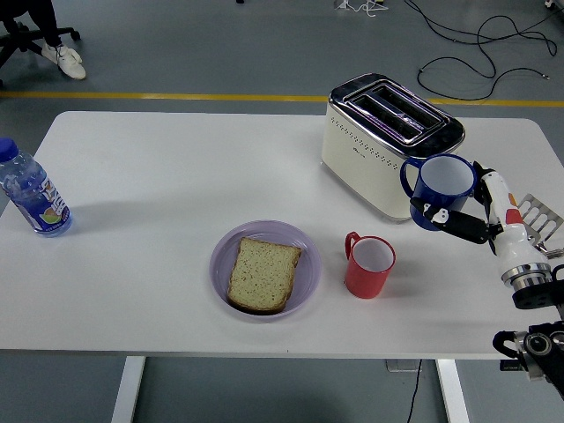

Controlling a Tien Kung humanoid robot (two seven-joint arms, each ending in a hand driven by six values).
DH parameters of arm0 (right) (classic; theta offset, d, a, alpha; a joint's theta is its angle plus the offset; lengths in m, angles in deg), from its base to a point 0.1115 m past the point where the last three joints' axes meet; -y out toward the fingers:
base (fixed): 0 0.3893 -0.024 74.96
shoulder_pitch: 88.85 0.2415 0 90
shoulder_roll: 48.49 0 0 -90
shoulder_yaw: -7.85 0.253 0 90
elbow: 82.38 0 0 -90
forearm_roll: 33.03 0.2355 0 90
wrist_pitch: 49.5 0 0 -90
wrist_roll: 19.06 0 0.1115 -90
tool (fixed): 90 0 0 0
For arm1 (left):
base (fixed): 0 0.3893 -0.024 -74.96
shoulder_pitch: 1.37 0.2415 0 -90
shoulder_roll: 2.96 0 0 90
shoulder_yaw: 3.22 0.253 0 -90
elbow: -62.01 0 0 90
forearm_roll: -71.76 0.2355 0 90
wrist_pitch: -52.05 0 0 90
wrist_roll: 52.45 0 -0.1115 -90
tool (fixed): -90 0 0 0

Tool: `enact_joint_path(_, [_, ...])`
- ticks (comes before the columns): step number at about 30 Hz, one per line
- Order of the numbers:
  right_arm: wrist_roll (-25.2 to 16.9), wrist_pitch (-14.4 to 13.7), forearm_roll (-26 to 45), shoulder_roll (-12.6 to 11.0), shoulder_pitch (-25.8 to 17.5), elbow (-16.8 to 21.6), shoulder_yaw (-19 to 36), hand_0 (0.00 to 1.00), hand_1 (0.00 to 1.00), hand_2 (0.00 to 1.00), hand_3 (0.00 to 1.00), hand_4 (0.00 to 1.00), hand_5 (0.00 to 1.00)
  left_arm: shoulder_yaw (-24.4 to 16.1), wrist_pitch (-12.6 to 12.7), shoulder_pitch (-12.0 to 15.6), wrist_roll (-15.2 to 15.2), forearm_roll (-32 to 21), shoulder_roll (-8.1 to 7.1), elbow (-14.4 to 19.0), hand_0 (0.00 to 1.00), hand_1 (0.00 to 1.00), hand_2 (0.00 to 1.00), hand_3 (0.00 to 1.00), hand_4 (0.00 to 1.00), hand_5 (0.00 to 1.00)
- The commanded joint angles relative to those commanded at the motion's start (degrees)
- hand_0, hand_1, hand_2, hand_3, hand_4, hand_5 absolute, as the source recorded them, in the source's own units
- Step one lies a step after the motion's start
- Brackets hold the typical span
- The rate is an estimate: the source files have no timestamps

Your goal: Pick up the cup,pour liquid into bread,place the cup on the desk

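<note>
My right hand (465, 204) is shut on a blue cup (439, 189) and holds it in the air in front of the toaster's right end, roughly upright, handle to the left. A slice of bread (263, 274) lies on a purple plate (302, 249) near the table's front middle. A red cup (369, 265) stands on the table just right of the plate, below and left of the blue cup. My left arm does not show.
A cream two-slot toaster (381, 148) stands at the back right. A metal toast rack (539, 214) lies near the right edge behind my hand. A water bottle (32, 196) stands at the far left edge.
</note>
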Motion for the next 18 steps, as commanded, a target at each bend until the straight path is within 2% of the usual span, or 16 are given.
enact_joint_path(3, [1.82,1.07,-1.22,-1.72,2.79,1.27,-1.99,0.203,0.292,0.522,0.532,0.782,0.002,0.06,0.01,-0.03,0.02,-0.09,0.00,0.00,0.655,0.687,0.705,0.589,0.293,0.894])
enact_joint_path(4, [3.04,1.83,-1.41,-2.53,4.23,1.50,-3.19,0.159,0.272,0.504,0.528,0.761,0.002,0.10,-0.01,-0.06,0.01,-0.11,0.00,0.00,0.654,0.687,0.705,0.589,0.294,0.896])
enact_joint_path(8, [6.88,4.28,-0.83,-3.82,8.63,1.83,-6.61,0.159,0.272,0.504,0.528,0.761,0.002,0.17,-0.01,-0.04,0.04,-0.40,0.00,0.00,0.654,0.687,0.705,0.589,0.294,0.896])
enact_joint_path(12, [10.63,6.68,-0.58,-3.53,12.14,1.55,-9.18,0.158,0.257,0.494,0.525,0.754,0.002,0.42,-0.05,-0.01,0.04,-0.71,0.00,0.00,0.654,0.687,0.705,0.589,0.294,0.892])
enact_joint_path(15, [13.42,7.81,-1.31,-2.56,15.30,0.73,-11.38,0.158,0.257,0.494,0.525,0.754,0.002,0.52,-0.12,0.05,0.03,-0.74,0.00,0.00,0.654,0.687,0.705,0.589,0.294,0.892])
enact_joint_path(18, [15.56,8.33,-2.36,-0.62,19.35,-1.05,-14.47,0.157,0.246,0.483,0.521,0.757,0.002,0.59,-0.23,0.15,0.08,-0.76,0.00,0.00,0.654,0.687,0.705,0.589,0.293,0.890])
